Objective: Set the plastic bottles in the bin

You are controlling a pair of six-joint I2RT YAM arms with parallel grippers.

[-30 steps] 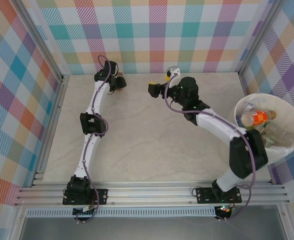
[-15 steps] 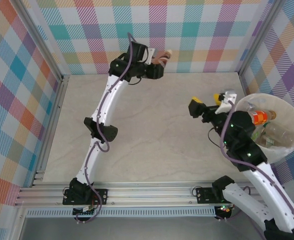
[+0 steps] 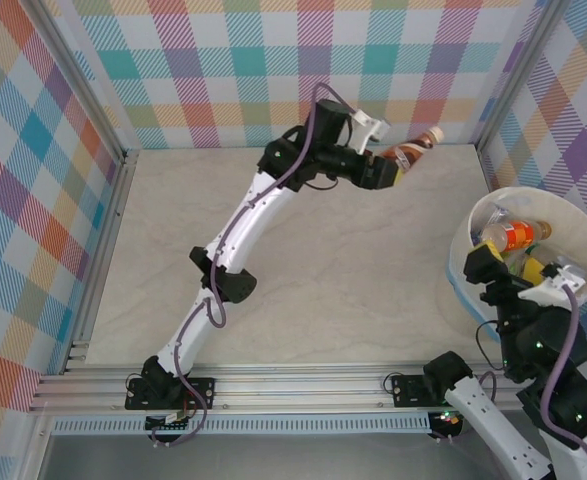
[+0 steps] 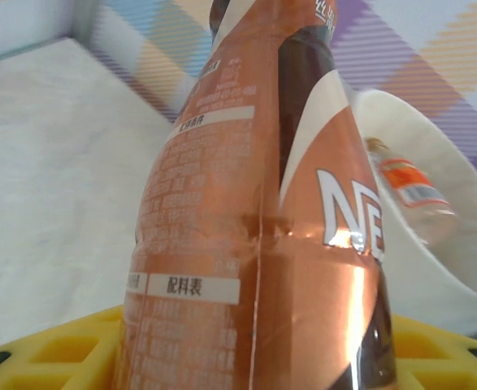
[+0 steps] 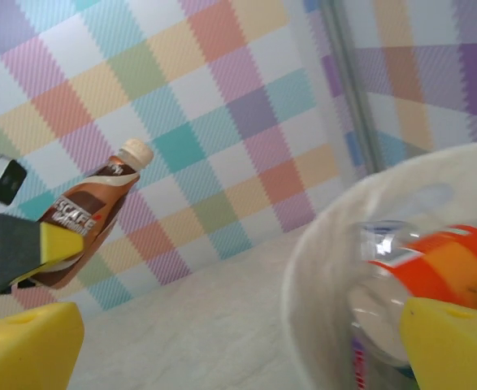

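My left gripper (image 3: 391, 166) is shut on a brown plastic bottle (image 3: 409, 153) with a cream cap, held in the air over the far right of the table, left of the bin (image 3: 585, 232). In the left wrist view the brown bottle (image 4: 254, 227) stands between the yellow pads (image 4: 51, 345), with the bin (image 4: 433, 276) beyond it. The cream-white bin holds an orange-labelled bottle (image 3: 509, 237) and clear bottles (image 3: 556, 266). My right gripper (image 3: 508, 268) hangs open and empty at the bin's near-left rim. From the right wrist I see the brown bottle (image 5: 88, 213) and the bin's rim (image 5: 336, 236).
Checked walls (image 3: 273, 70) close in the table at the back and both sides. A metal rail (image 3: 303, 385) runs along the near edge. The pale tabletop (image 3: 303, 270) lies bare between the arms.
My left arm has swung from the far left to the far right, carrying the brown bottle towards the bin. My right arm has pulled back from mid-table to the bin's near side.
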